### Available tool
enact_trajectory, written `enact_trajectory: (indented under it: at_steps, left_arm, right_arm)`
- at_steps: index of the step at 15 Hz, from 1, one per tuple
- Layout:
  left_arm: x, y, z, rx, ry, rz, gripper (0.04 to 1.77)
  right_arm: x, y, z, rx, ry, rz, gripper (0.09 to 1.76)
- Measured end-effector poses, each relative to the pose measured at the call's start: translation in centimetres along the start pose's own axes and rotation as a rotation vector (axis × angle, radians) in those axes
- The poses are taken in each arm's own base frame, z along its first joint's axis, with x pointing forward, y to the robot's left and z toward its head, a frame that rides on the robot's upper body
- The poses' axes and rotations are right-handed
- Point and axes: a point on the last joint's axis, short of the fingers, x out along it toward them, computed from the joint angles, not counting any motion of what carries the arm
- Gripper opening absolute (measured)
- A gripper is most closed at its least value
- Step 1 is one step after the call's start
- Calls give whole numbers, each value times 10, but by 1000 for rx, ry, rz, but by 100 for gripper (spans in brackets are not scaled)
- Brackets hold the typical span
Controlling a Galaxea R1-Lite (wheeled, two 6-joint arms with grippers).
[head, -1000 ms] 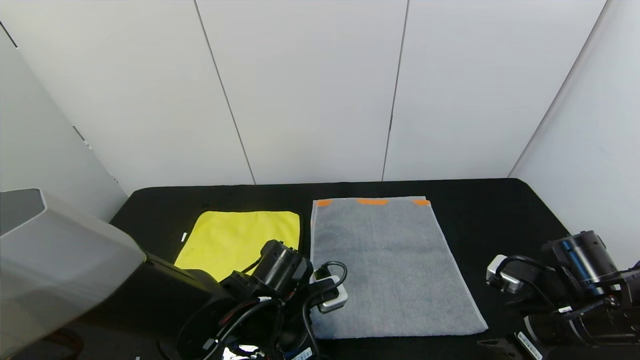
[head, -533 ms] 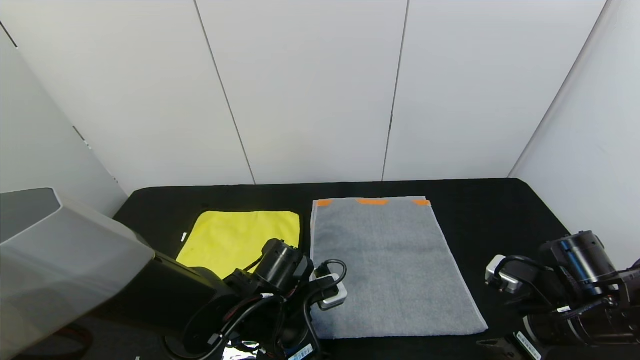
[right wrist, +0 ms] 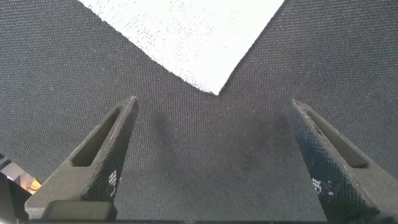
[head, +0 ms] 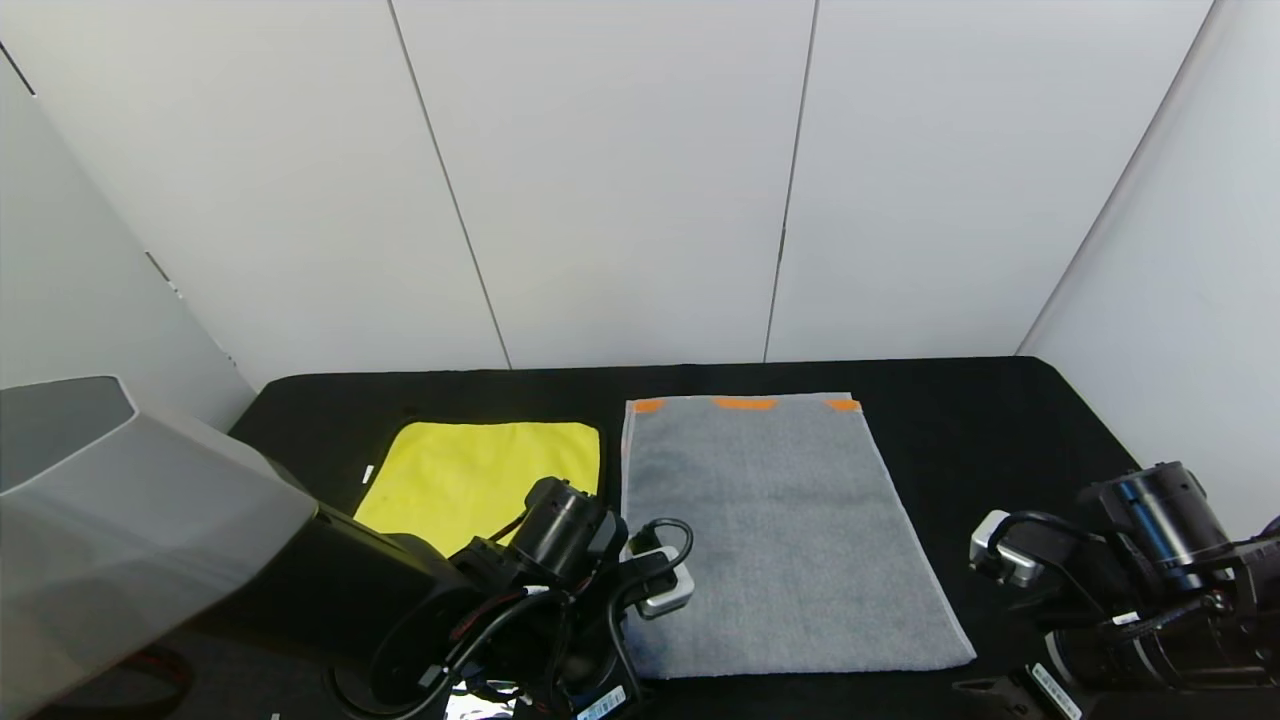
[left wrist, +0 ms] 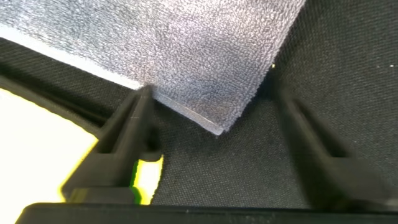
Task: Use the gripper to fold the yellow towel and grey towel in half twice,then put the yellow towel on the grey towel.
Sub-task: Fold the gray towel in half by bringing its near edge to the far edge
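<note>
Left wrist view: left tool (left wrist: 214,134) (fingers apart) straddles grey towel (left wrist: 186,50) corner.

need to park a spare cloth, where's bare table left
Free: the black table right of the grey towel, and the strip behind both towels by the wall. Crowded: left side, with the yellow towel and the left gripper at the grey towel's near corner.

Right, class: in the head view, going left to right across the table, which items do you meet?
Yellow towel → left gripper → grey towel → right gripper.
</note>
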Motion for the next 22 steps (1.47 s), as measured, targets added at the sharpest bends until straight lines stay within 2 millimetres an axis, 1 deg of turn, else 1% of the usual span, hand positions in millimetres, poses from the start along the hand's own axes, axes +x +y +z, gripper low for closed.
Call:
enact_trajectory:
  at_steps: [2, 4, 5, 6, 15, 22]
  left_arm:
    - [1, 0, -1, -1, 4, 1, 102]
    - [3, 0, -1, 1, 6, 3, 82]
    - [4, 0, -1, 2, 7, 3, 68]
    - [4, 1, -1, 1, 7, 4, 12]
    - [3, 3, -1, -3, 8, 4, 12]
    - [4, 2, -2, -5, 8, -2, 12]
  right_arm:
    - [0, 0, 0, 0, 1, 2, 171]
    - [0, 0, 0, 1, 1, 2, 171]
    - [0, 0, 0, 0, 1, 3, 171]
    - [0, 0, 0, 0, 1, 3, 171]
    - [2, 0, 1, 2, 0, 4, 171]
    - [13, 5, 6, -15, -3, 2, 171]
